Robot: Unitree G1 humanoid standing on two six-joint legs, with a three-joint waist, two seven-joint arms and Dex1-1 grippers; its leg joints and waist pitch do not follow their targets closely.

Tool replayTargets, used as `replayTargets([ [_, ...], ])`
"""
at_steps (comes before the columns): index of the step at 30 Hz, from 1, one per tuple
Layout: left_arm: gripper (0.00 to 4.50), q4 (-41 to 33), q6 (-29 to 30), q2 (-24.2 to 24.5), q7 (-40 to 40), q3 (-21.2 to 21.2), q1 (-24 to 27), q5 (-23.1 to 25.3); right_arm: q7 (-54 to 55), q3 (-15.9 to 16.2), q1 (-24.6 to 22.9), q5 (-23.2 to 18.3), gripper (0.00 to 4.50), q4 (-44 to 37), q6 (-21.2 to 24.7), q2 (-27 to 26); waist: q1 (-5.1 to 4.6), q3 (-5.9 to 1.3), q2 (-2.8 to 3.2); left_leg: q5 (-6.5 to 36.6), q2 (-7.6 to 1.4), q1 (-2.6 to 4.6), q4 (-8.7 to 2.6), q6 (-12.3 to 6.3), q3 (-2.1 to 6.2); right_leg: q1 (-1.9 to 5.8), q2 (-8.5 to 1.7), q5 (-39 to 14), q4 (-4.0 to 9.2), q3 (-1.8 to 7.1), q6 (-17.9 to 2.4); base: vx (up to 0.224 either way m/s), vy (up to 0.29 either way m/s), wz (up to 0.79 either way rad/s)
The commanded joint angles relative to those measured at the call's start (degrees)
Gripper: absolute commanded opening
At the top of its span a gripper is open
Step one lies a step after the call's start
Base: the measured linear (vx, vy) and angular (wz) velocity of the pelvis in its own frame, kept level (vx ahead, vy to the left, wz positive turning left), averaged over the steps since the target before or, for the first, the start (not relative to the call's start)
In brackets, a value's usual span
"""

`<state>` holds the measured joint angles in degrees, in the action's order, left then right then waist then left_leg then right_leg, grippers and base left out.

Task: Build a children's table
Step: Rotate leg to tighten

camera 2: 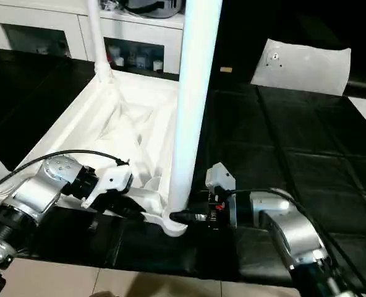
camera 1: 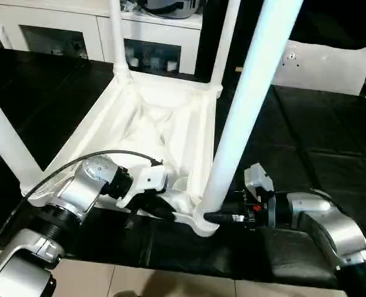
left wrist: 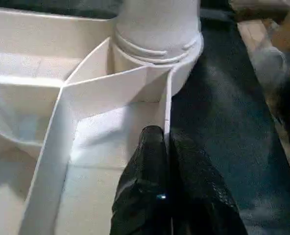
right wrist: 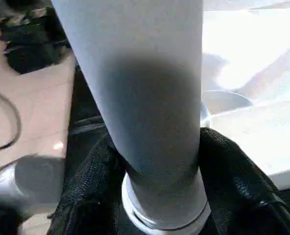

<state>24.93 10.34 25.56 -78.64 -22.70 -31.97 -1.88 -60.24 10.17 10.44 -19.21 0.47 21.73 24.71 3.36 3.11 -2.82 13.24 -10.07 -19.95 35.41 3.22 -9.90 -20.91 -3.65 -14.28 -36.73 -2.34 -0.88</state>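
The children's table top (camera 1: 164,124) lies upside down on the black surface, ribbed underside up. White legs stand in its corner sockets: one at the back left (camera 1: 117,37), one at the back right (camera 1: 226,43) and one at the left (camera 1: 7,145). The near leg (camera 1: 245,105) rises from the front right socket (camera 1: 204,223). My right gripper (camera 1: 215,216) is closed around this leg just above the socket, with a black finger (right wrist: 233,166) pressed on each side. My left gripper (left wrist: 167,142) is shut on the top's front rim (left wrist: 167,103), close to the same corner.
A white cabinet (camera 1: 65,25) stands behind the black work surface (camera 1: 319,142). A flat white bag (camera 1: 325,65) lies at the back right. The surface's front edge runs just under my forearms, with beige floor (camera 1: 170,281) below it.
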Motion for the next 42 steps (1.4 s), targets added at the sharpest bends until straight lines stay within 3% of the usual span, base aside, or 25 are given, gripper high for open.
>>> replayTargets([
  [1, 0.0, -2.37, 3.72, -5.87, 6.3, -0.59, -0.14, -1.56, 7.0, 2.33, -0.43, 1.14, 1.91, -1.47, 3.25, -3.92, -0.68, -1.53, 0.48, 10.55, -3.77, 0.28, -5.81, 0.04, 1.3, 1.6, -5.16, -9.17, 5.31, 3.08, -14.44, 0.0, 0.0, 0.0],
  [2, 0.0, -3.14, 6.51, -8.47, 10.93, 0.07, -0.24, -0.83, 13.74, 1.92, -0.98, 2.84, 1.91, -2.35, 5.87, -7.63, -1.05, -0.92, 0.85, 13.22, -3.71, 0.28, -6.15, 1.15, 1.34, 1.06, -4.96, -14.41, 5.88, 3.22, -12.85, 0.0, 0.0, 0.0],
  [4, 0.0, -3.6, 8.82, -10.99, 15.18, 0.73, -0.49, 0.04, 19.36, 1.25, -1.05, 3.53, 1.91, -2.9, 7.81, -11.27, -1.57, -0.9, 0.65, 14.31, -3.53, 0.18, -6.17, 1.84, 1.67, 1.03, -5.21, -18.84, 6.17, 3.23, -11.35, 0.0, 0.0, 0.0],
  [5, 0.0, -3.81, 10.85, -12.97, 18.07, 1.53, -0.75, 0.19, 23.0, 0.62, -0.94, 3.61, 1.91, -3.33, 9.56, -13.85, -2.31, -0.79, 0.74, 14.12, -3.36, -0.3, -6.31, 2.06, 2.01, 1.18, -5.28, -22.75, 6.58, 3.2, -9.24, 0.0, 0.0, 0.0],
  [7, 0.0, -3.26, 12.18, -15.22, 21.35, 2.23, -1.19, 0.47, 27.13, -0.16, -0.4, 3.9, 1.91, -3.03, 10.78, -17.07, -2.76, -0.78, 0.82, 13.86, -3.25, 0.24, -6.14, 1.34, 1.75, 0.47, -5.11, -22.7, 7.06, 3.43, -8.81, 0.0, 0.0, 0.0],
  [8, 0.0, -2.27, 13.92, -18.55, 26.69, 3.22, -2.02, 1.43, 33.29, -1.23, 0.72, 4.36, 1.91, -2.33, 12.32, -21.87, -2.96, -0.99, 0.88, 11.94, -3.11, 0.08, -6.19, 0.71, 1.7, 0.85, -5.07, -20.59, 7.08, 3.42, -8.99, 0.0, 0.0, 0.0],
  [9, 0.0, -1.7, 14.72, -20.13, 29.52, 3.86, -2.56, 1.91, 36.38, -1.57, 1.56, 5.18, 1.91, -1.62, 12.76, -23.93, -3.19, -0.95, 0.87, 10.94, -3.12, -0.06, -6.31, 0.6, 1.61, 0.71, -4.9, -19.33, 7.02, 3.45, -9.19, 0.0, 0.0, 0.0],
  [11, 0.0, -1.24, 15.2, -21.13, 31.4, 4.3, -3.03, 2.25, 38.18, -1.79, 2.3, 5.66, 1.91, -0.9, 12.82, -25.24, -3.35, -1.15, 0.99, 9.68, -3.05, -0.17, -6.27, 0.36, 1.61, 0.87, -4.71, -17.02, 6.91, 3.33, -9.47, 0.0, 0.0, 0.0],
  [13, 0.0, -0.51, 16.05, -23.11, 34.83, 4.8, -4.03, 3.6, 40.22, -2.44, 3.96, 5.88, 2.47, 0.75, 11.37, -28.47, -3.48, -1.44, 1.07, 7.05, -3.05, -0.36, -6.07, -0.54, 1.4, 1.04, -4.62, -11.28, 6.49, 3.39, -10.67, 0.0, 0.0, 0.0],
  [15, 0.0, -0.45, 16.01, -23.28, 35.13, 4.37, -4.17, 4.39, 40.84, -2.37, 4.27, 6.44, 2.63, 0.83, 10.82, -28.98, -3.4, -1.64, 1.18, 3.99, -2.95, -0.47, -5.91, -1.85, 1.3, 1.46, -4.57, -5.75, 6.11, 3.27, -11.42, 0.0, 0.0, 0.0],
  [16, 0.0, -0.43, 15.95, -23.25, 35.14, 4.3, -4.17, 4.53, 40.86, -2.43, 4.27, 6.46, 2.72, 0.8, 10.67, -29.02, -3.4, -1.64, 1.18, 3.99, -2.95, -0.47, -5.91, -1.85, 1.3, 1.46, -4.57, -5.75, 6.11, 3.27, -11.42, 0.0, 0.0, 0.0],
  [17, 0.0, -0.26, 15.09, -22.67, 34.72, 3.48, -4.08, 5.65, 41.1, -3.21, 4.12, 6.66, 2.86, 0.46, 9.03, -29.08, -3.34, -1.94, 1.21, 0.9, -3.05, -0.41, -5.75, -3.19, 1.2, 1.75, -4.59, 0.33, 5.65, 3.21, -12.42, 0.0, 0.0, 0.0],
  [20, 0.0, -0.36, 12.85, -20.16, 31.49, 2.95, -3.3, 5.83, 37.74, -4.95, 2.54, 6.42, 3.08, -1.38, 6.05, -25.89, -3.07, -2.08, 1.46, -0.3, -3.07, -0.36, -5.63, -4.5, 1.06, 1.95, -4.64, 4.44, 5.41, 3.15, -13.64, 0.0, 0.0, 0.0],
  [26, 0.0, -0.16, 7.1, -15.12, 23.5, 2.34, -2.3, 5.01, 29.8, -8.07, -0.29, 4.5, 3.55, -4.35, 3.73, -17.97, -3.01, -2.31, 1.15, 1.44, -3.26, -0.3, -5.59, -5.5, 0.9, 2.18, -4.74, 2.27, 5.48, 3.2, -13.9, 0.0, 0.0, 0.0],
  [31, 0.0, 0.53, -0.44, -9.31, 12.48, 0.14, -1.19, 4.34, 19.38, -10.47, -2.56, 1.22, 4.0, -6.51, 1.83, -9.95, -2.83, -2.65, 1.12, -1.49, -3.24, -0.45, -5.13, -7.91, 0.89, 2.22, -4.58, 8.78, 4.63, 3.04, -15.23, 0.0, 0.0, 0.0],
  [38, 0.0, 3.08, -6.67, -4.77, 1.03, -1.7, -1.97, 3.06, 4.91, -8.85, -2.76, -0.92, 4.45, -6.36, 0.72, -0.02, -1.66, -2.56, 1.36, 0.03, -3.56, -0.09, -5.06, -7.88, 0.74, 1.91, -4.73, 6.03, 4.66, 2.9, -16.13, 0.0, 0.0, 0.0],
  [42, 0.0, 2.84, -8.68, -2.48, -5.64, -4.11, -2.99, 3.04, -4.34, -6.44, -0.73, -2.36, 4.45, -4.03, -0.24, 4.1, -1.3, -2.56, 0.86, -0.18, -3.6, -0.2, -5.01, -8.19, 0.71, 1.97, -4.91, 6.38, 4.4, 2.9, -16.43, 0.0, 0.0, 0.0],
])
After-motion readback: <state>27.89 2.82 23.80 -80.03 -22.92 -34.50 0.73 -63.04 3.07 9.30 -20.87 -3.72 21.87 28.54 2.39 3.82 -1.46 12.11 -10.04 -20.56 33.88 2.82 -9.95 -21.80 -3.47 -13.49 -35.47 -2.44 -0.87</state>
